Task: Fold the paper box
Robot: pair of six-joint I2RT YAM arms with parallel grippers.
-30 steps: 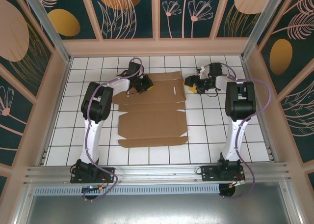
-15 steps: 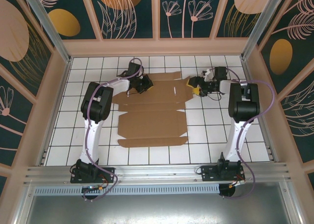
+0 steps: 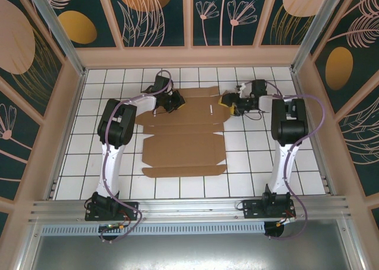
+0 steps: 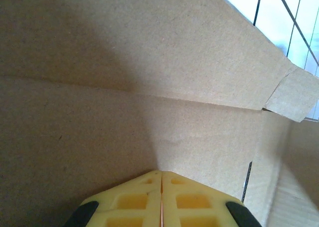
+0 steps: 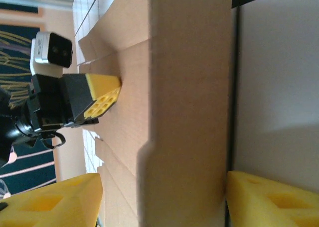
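The paper box (image 3: 183,142) is a brown die-cut sheet lying mostly flat on the white tiles. My left gripper (image 3: 173,102) is shut with nothing in it, and its yellow tips (image 4: 161,173) press down on the sheet (image 4: 124,87) near the middle of its far part. My right gripper (image 3: 227,104) sits at the sheet's far right edge. It is open, and its yellow fingers (image 5: 55,199) stand on either side of a raised side flap (image 5: 184,87). One finger is at the flap's outer edge. The left gripper (image 5: 102,100) shows across the sheet in the right wrist view.
White tiled floor (image 3: 254,169) surrounds the sheet on all sides. Beige frame walls with dark patterned panels (image 3: 160,15) close in the back and both sides. An aluminium rail (image 3: 189,208) carrying both arm bases runs along the near edge.
My right gripper shifted slightly to the right, then back left, at the sheet's far right edge. Its jaws have narrowed a little. The left arm and the sheet have not moved.
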